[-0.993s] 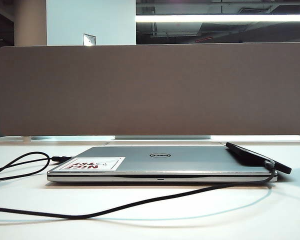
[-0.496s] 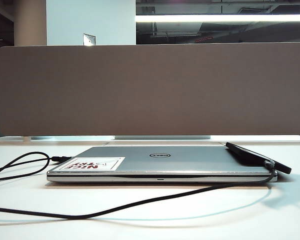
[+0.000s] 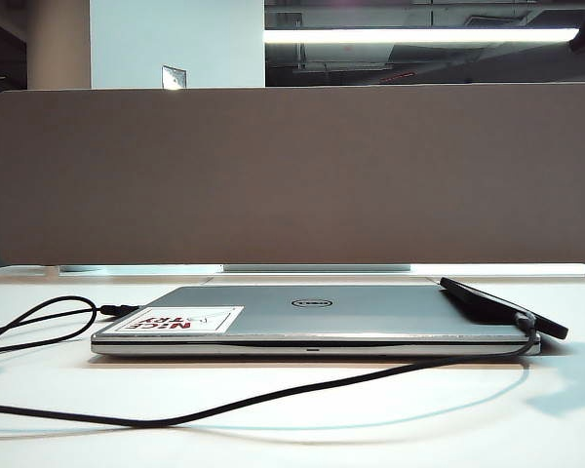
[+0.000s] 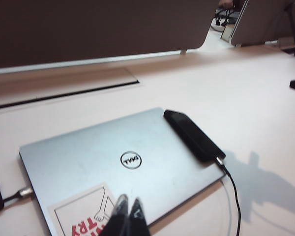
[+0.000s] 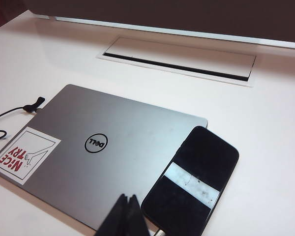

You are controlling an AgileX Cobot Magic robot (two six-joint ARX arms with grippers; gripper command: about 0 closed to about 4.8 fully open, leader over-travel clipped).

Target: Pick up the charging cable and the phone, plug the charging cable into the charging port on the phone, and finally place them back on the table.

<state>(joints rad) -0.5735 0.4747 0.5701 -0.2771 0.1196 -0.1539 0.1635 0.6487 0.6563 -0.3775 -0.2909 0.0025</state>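
The black phone [image 3: 502,307] lies tilted on the right end of the laptop lid, hanging a little over its edge. The charging cable's silvery plug [image 4: 219,160] sits in the phone's near end and hides the charging port. Its black cord [image 3: 273,395] runs leftwards across the white table [image 3: 390,429]. My left gripper [image 4: 128,200] hangs almost shut above the lid's sticker. My right gripper [image 5: 127,197] is shut and empty, over the lid's near edge beside the phone [image 5: 194,179]. Only my right gripper shows in the exterior view.
A shut silver Dell laptop [image 3: 351,314] with a red-lettered sticker [image 3: 180,320] lies mid-table. A second stretch of black cord [image 3: 39,322] loops from the laptop's left side. A grey-brown partition [image 3: 292,175] backs the table. A cable hatch [image 5: 179,61] lies behind the laptop.
The shadow on the table at the right has shifted and spread. A dark shape has come into the top right corner. Phone, cable and laptop have not moved.
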